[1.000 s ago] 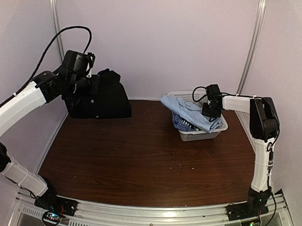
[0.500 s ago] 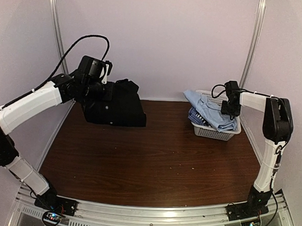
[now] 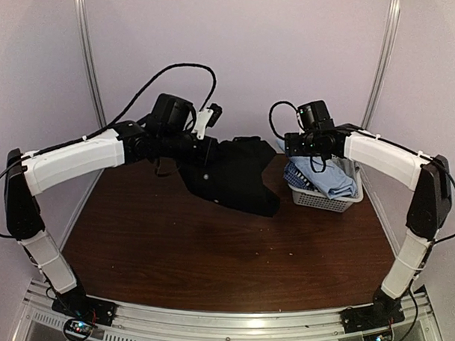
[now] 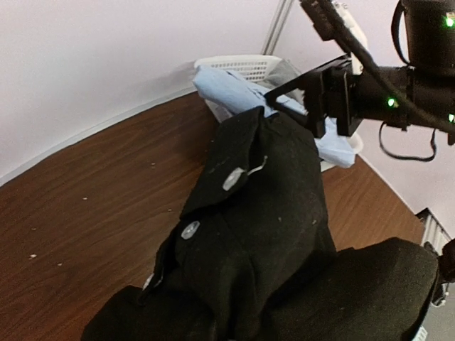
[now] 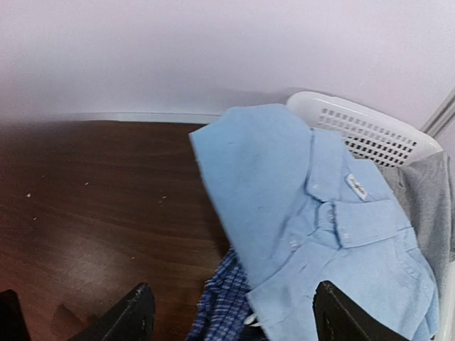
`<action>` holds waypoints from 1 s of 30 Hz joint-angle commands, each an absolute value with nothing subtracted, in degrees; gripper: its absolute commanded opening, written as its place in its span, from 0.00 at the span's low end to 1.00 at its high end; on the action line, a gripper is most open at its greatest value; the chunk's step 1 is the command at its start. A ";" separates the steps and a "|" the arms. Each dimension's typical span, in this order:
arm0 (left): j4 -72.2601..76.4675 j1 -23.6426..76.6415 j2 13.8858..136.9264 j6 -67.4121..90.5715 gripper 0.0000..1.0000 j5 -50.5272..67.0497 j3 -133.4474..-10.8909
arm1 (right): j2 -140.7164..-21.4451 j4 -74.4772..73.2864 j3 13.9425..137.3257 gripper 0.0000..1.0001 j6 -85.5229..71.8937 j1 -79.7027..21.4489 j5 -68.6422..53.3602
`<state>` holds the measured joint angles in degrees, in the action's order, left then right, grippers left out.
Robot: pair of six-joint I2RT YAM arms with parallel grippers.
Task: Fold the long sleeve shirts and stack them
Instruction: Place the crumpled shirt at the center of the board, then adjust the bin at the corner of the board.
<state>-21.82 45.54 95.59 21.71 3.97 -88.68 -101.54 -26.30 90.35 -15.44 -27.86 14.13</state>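
Robot arms lifting shirts to fold.
The left pincer [image 3: 204,153] clamps the black shirt [image 3: 240,180], which hangs below it off the table [image 3: 210,252], likely for spreading flat. The right pincer [image 5: 238,323] gapes wide above the blue shirt [image 5: 284,206], heaped in the basket [image 5: 370,131] beneath.

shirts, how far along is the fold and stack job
Nothing looks folded or stacked yet. In hand: the left gripper holds the black shirt bunched, hanging over the table. The right gripper is open over the basket, where the pale blue shirt and patterned shirt lie unfolded. Left: fold all the shirts and stack them.
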 commanded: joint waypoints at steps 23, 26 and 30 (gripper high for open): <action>-18.17 49.02 97.15 25.57 0.79 6.68 -75.47 | -105.49 -22.68 74.18 0.85 -21.99 -34.71 9.59; -20.84 52.89 101.50 25.85 0.80 2.38 -79.09 | -103.11 -22.68 70.17 0.85 -23.34 -33.13 11.21; -24.62 57.35 107.36 26.21 0.82 -2.72 -85.02 | -99.26 -22.76 65.74 0.86 -25.04 -31.37 12.55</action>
<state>-20.34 54.57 103.28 25.30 4.84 -79.48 -104.57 -22.76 68.84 -22.17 -33.30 9.02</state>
